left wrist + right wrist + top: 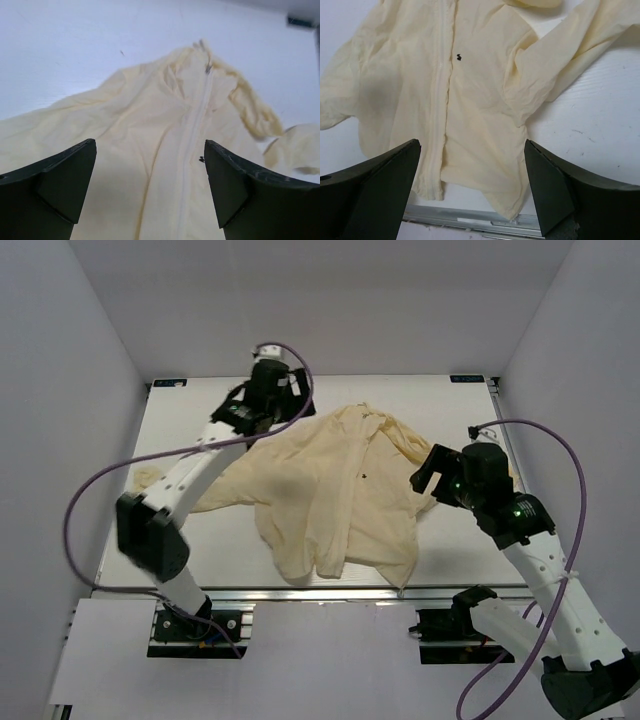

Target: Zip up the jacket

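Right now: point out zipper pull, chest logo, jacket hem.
zipper pull [208, 67], left wrist view, grey tab by collar
chest logo [459, 57], right wrist view, dark mark
jacket hem [480, 179], right wrist view, bottom edge

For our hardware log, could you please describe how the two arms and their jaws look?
Left arm and right arm: white links, black joint housings, each trailing a purple cable. Jaws are dark wedges. Small green lights glow on the right arm.

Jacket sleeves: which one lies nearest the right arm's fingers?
The sleeve on the right, just beside those fingers; the other sleeve runs left, under the left arm.
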Action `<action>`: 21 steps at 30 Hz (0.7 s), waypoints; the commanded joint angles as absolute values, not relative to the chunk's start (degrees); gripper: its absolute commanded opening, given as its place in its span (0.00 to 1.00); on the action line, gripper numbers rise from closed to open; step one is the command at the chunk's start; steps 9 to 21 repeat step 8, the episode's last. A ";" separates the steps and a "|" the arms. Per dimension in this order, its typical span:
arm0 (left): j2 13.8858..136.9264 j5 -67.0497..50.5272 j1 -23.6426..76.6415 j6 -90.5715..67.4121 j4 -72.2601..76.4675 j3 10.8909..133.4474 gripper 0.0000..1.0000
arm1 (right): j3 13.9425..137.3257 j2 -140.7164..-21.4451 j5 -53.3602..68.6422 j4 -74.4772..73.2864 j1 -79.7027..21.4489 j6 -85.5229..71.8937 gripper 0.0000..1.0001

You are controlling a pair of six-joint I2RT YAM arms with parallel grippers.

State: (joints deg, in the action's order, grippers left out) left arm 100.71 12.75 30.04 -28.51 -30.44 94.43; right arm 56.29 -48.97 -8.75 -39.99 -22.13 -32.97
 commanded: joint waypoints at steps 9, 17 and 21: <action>74.62 24.51 28.39 -34.71 -41.73 75.41 0.98 | 51.07 -47.02 -10.11 -34.28 -22.06 -31.20 0.90; 74.62 24.51 28.39 -34.71 -41.73 75.41 0.98 | 51.07 -47.02 -10.11 -34.28 -22.06 -31.20 0.90; 74.62 24.51 28.39 -34.71 -41.73 75.41 0.98 | 51.07 -47.02 -10.11 -34.28 -22.06 -31.20 0.90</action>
